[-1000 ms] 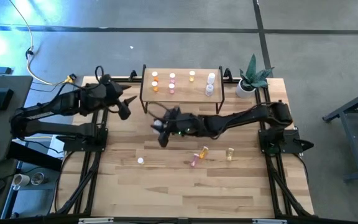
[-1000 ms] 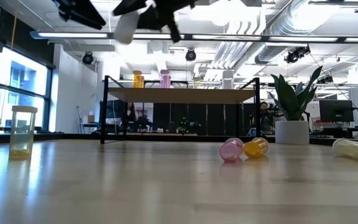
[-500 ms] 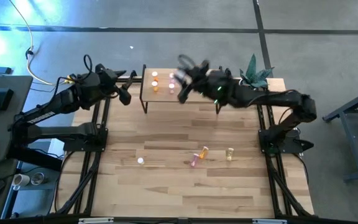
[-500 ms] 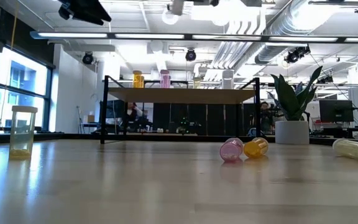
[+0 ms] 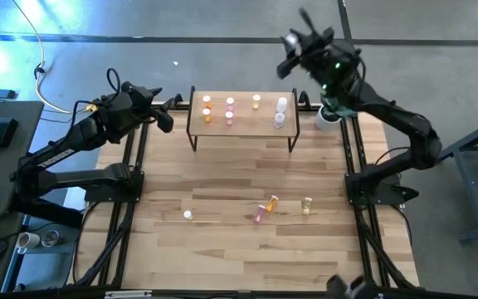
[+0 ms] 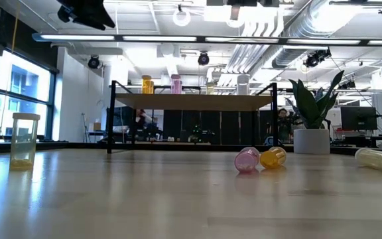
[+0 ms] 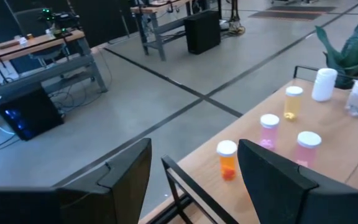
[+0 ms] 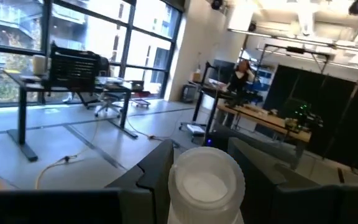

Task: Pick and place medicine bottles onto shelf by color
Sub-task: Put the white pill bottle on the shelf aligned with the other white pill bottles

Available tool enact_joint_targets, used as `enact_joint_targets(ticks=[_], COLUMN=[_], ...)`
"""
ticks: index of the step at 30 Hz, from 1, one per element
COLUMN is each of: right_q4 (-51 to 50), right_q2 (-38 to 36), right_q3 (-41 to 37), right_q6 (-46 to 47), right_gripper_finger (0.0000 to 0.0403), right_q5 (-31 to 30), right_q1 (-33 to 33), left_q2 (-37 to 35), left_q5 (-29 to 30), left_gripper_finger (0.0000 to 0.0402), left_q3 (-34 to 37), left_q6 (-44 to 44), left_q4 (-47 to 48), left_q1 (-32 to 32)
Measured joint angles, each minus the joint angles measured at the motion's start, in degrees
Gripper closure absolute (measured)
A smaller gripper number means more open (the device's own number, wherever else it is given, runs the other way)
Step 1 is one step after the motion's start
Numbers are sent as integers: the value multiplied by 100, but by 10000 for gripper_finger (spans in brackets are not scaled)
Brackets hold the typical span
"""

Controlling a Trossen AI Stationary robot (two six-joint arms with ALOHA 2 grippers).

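The shelf (image 5: pixel 243 124) stands at the table's far middle with several medicine bottles upright on it: orange (image 7: pixel 227 159), pink (image 7: pixel 269 129), yellow (image 7: pixel 293 102) and white (image 7: pixel 323 84). My left gripper (image 5: pixel 163 118) hovers open by the shelf's left end, nothing between its fingers (image 7: pixel 129 180). My right gripper (image 5: pixel 291 51) is raised high beyond the shelf's far right corner, shut on a clear white-capped bottle (image 8: pixel 207 183). On the table a clear bottle (image 5: pixel 187 215) stands upright, while a pink one (image 5: pixel 260 214), an orange one (image 5: pixel 271 202) and a pale yellow one (image 5: pixel 306 204) lie on their sides. My right gripper pinches the clear bottle between its two fingers (image 8: pixel 157 168), one on each side of the body just behind the white cap (image 8: pixel 205 167). The fingers lie roughly level, and the cap end points forward past them. The bottle is lifted clear, high above the table.
A potted plant (image 5: pixel 335 104) stands at the far right corner, beside the shelf and under my right arm. The black frame rails (image 5: pixel 127 191) run along both table sides. Bare wood lies between the shelf and the loose bottles.
My right gripper has swung with the clear bottle from the table's middle up and toward the far right, past the shelf, rolling as it went. My left gripper has drifted toward the far edge beside the shelf's left end, staying open.
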State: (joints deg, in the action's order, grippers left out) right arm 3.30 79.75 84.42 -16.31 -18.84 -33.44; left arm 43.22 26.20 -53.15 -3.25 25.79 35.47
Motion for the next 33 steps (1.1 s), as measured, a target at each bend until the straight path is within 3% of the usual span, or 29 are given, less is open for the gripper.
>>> enact_joint_targets(ticks=[6, 12, 24, 33], right_q4=[-471, -738, 698, 611], right_q2=[71, 331, 376, 388], right_q3=[0, -302, -2014, -2505], right_q6=[590, 885, 1287, 1049], right_gripper_finger=[281, 281, 281, 281], right_q5=[1013, 1865, 2763, 3678], right_q1=[-1078, -1678, -1835, -2019], left_q2=[0, 0, 0, 0], left_q5=[11, 19, 283, 297], left_gripper_finger=[174, 174, 174, 174], left_q3=[0, 0, 0, 0], left_q6=[0, 0, 2, 2], left_q4=[0, 0, -3, -3], left_q1=[65, 63, 63, 63])
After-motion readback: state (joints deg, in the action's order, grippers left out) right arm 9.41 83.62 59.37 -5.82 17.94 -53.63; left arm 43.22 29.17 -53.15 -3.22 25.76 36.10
